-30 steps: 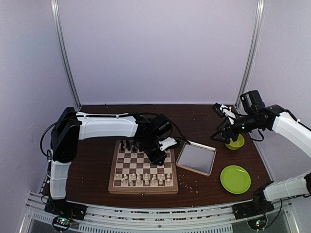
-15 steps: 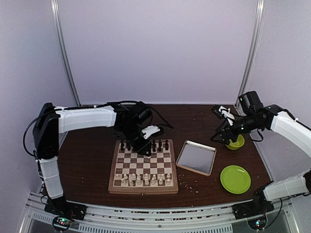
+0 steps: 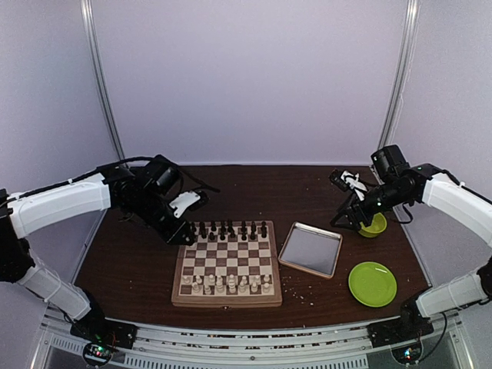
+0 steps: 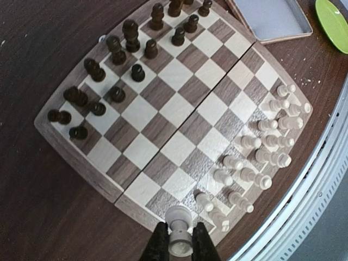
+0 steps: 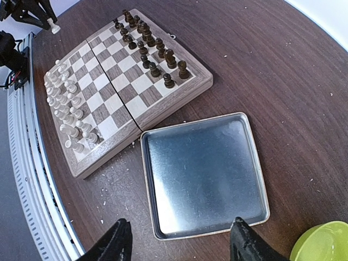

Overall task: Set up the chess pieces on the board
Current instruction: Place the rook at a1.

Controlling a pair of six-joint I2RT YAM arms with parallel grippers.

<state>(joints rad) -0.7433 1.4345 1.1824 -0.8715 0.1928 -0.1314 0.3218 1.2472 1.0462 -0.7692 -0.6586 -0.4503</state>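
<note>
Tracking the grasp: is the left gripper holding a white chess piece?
Yes, the left gripper is shut on a cream-white chess piece.

board (image 3: 227,257): brown & cream checks, pale-wood rim. Near rows: cream pieces (image 3: 227,284); far rows: dark pieces (image 3: 231,229), brown-black. One more cream piece (image 4: 179,231) betw. black left jaws. Tray (image 3: 310,250) right of board: shiny silver-grey. Plate (image 3: 372,284) near right & bowl (image 3: 375,226) far right: lime green. Table (image 3: 131,261): dark brown woodgrain. Arms (image 3: 65,201): white shells, black joints. Walls (image 3: 246,77): pale lilac.
</note>
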